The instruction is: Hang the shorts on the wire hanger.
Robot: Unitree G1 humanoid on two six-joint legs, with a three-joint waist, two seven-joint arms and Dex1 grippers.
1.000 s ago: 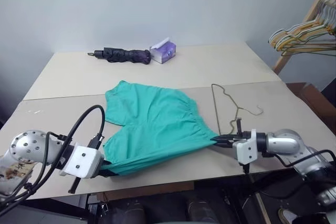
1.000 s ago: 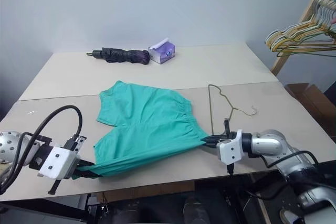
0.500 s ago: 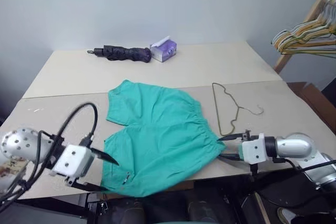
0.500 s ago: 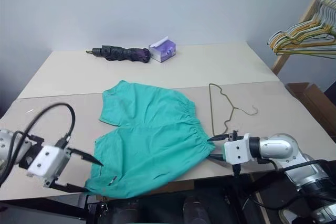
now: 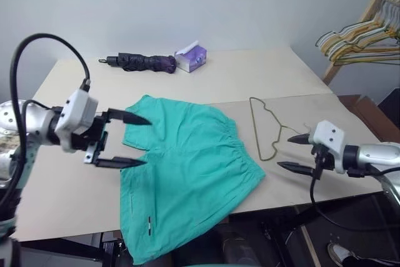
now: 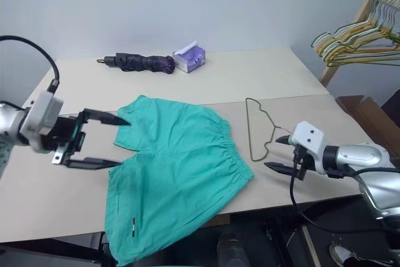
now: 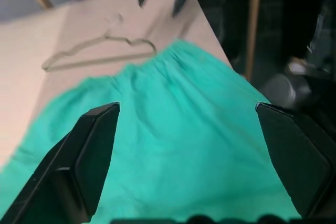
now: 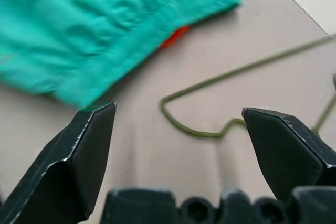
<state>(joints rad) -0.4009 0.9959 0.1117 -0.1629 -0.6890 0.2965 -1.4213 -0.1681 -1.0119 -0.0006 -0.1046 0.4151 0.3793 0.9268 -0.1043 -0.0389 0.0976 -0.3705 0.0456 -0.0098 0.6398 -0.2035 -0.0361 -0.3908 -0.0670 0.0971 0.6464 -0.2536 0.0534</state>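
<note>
The teal shorts [image 5: 187, 167] lie spread on the table, held by neither gripper, and one leg hangs over the front edge. Their gathered waistband faces the thin olive wire hanger [image 5: 265, 126], which lies flat just to their right. My left gripper [image 5: 147, 141] hovers open above the shorts' left side, fingers pointing right. My right gripper [image 5: 284, 152] is open too, low over the table right of the waistband and beside the hanger's near end. The right wrist view shows the waistband with an orange tag [image 8: 176, 35] and the hanger's bend [image 8: 210, 129].
A dark folded umbrella [image 5: 140, 62] and a purple tissue box [image 5: 190, 57] sit at the table's far side. Pastel hangers on a wooden rack [image 5: 362, 29] stand off the table's right end. A seam crosses the table behind the shorts.
Both grippers opened and let go of the shorts, which dropped flat with one leg over the front edge. The left gripper rose and moved forward; the right rolled and drew off to the right.
</note>
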